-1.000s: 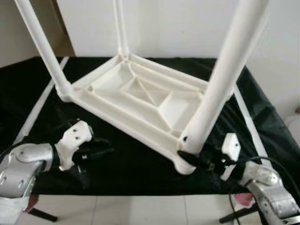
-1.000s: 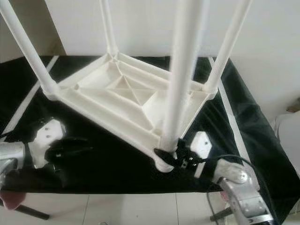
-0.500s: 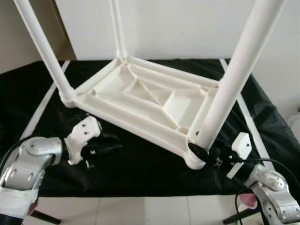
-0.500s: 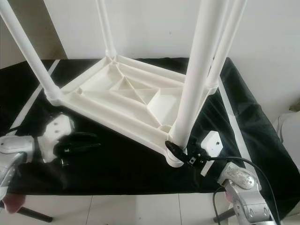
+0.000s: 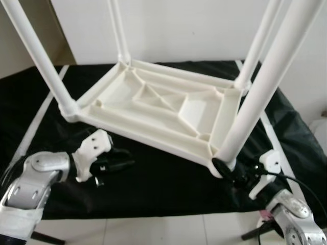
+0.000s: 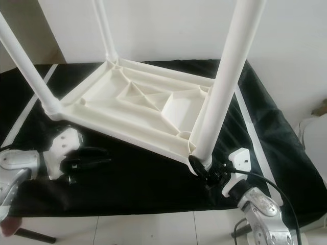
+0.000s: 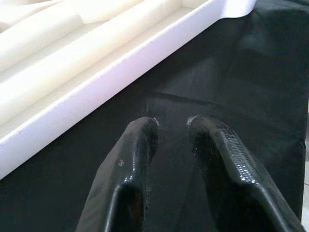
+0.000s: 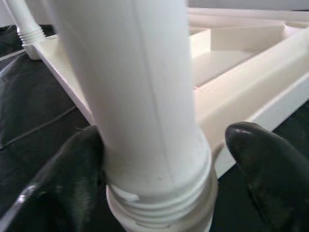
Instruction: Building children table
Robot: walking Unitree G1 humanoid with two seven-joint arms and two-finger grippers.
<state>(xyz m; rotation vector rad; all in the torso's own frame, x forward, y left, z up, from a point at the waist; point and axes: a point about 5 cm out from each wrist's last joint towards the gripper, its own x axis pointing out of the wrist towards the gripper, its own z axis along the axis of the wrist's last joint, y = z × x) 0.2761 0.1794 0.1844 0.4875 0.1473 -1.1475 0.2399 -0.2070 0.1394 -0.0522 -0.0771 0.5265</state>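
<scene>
Right wrist view: the right gripper (image 8: 159, 159), jaws parted around the near leg (image 6: 225, 87) of the upturned children table (image 5: 168, 109) on the black-draped bench (image 5: 153, 178), has loosened since a second ago, suggesting the leg is seated; the left gripper (image 7: 169, 130) hovers empty, slightly parted.

Silver arms, white wrist blocks, glossy black-fingered left claw (image 5: 120, 164), black cables.
</scene>
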